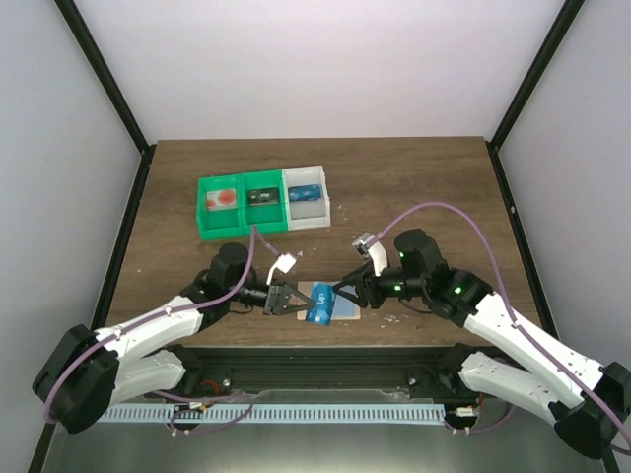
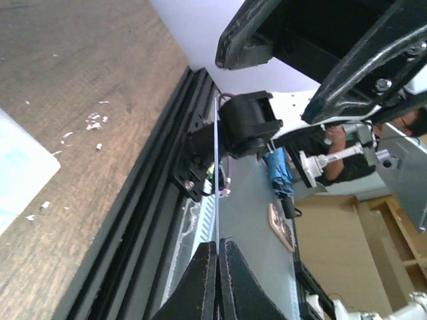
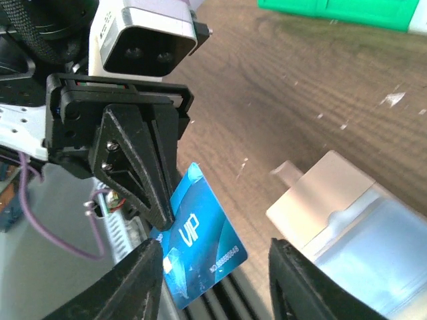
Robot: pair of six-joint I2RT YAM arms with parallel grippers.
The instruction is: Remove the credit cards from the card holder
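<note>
We've got the card holder [image 1: 350, 313] lying flat on the table [image 1: 424, 187], right by its near edge, about midway between the two arms. On its left sits the left gripper [image 1: 299, 299], pinched on one credit card [image 1: 319, 304] that hangs over the holder, tilted. From the right, the right gripper [image 1: 345, 292] hangs over the holder, jaws apart, just beside the card. Behind all this, left of centre, a row of three bins [image 1: 237, 233] stands side by side.

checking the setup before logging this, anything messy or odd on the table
Small white flecks lie scattered on the brown wooden table, beside the flat tan card holder, like debris. The glossy blue card hangs tilted, pinched in the left gripper.
</note>
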